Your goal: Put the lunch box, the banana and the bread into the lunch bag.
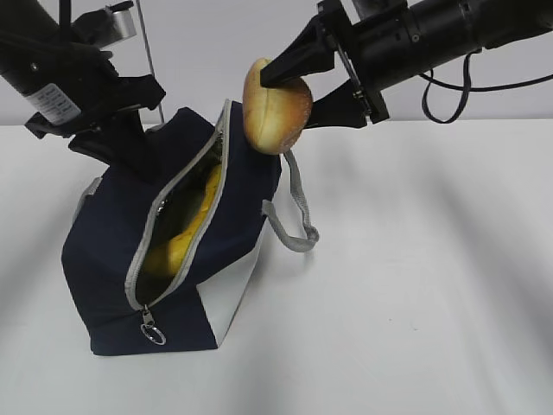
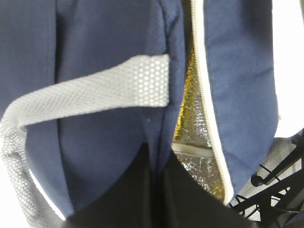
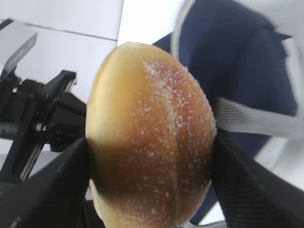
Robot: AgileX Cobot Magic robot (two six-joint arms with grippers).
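Exterior looks down slantwise; the left wrist view crowds the lunch bag (image 1: pixel 121 251), the right one the bread.

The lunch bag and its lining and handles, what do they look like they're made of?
The lunch bag looks like matte navy woven fabric with a smoother white side panel. Its lining seems to be crinkled metallic foil, probably insulating, since it glints silver and gold. The handles look like grey woven webbing with a visible dotted weave.

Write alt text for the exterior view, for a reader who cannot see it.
The right claw holds the bread in the air just above the open lunch bag on a white table. The banana shows yellow through the unzipped opening, and the left claw grips the bag's far edge.
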